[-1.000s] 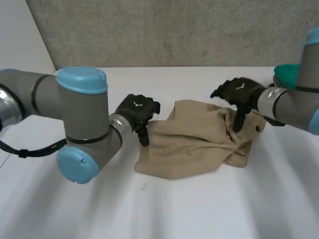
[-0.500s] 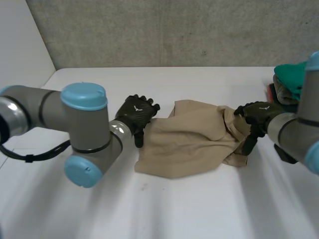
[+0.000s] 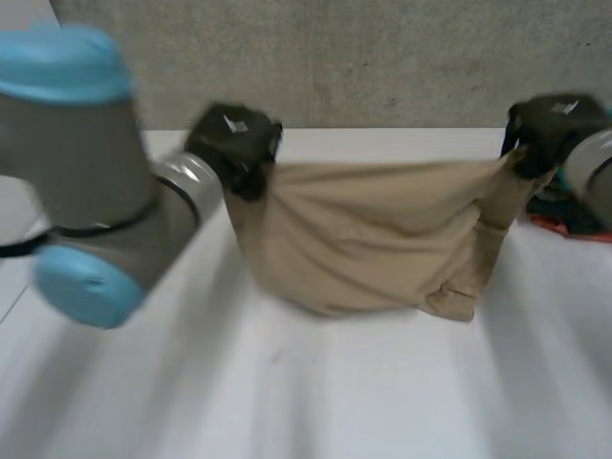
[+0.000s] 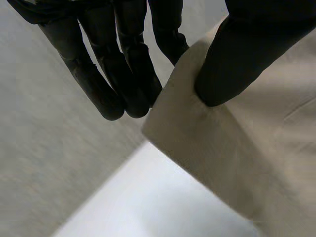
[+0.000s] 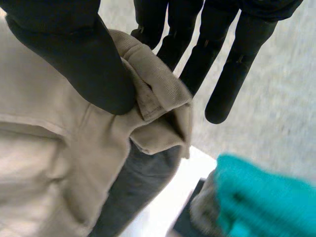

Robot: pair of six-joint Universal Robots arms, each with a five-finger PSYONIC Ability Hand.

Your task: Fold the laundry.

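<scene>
A tan garment point(image 3: 368, 234) hangs stretched between my two hands above the white table point(image 3: 316, 392), its lower fold resting on the table. My left hand point(image 3: 234, 142) pinches the garment's left top corner point(image 4: 197, 123) between thumb point(image 4: 247, 54) and fingers point(image 4: 123, 89). My right hand point(image 3: 550, 122) pinches the right top corner point(image 5: 158, 89), a bunched hem, between thumb point(image 5: 84, 64) and fingers point(image 5: 197, 54). The right side of the cloth droops in a crumpled fold point(image 3: 469, 277).
A pile of other laundry, teal point(image 5: 261, 197) on top with red point(image 3: 559, 222) beneath, lies at the table's right edge just behind my right hand. A grey wall point(image 3: 382, 57) runs along the far side of the table.
Both hands closed on the garment's top corners and lifted it off the table, pulling it wide apart. Earlier it lay crumpled with the hands resting at its sides.
</scene>
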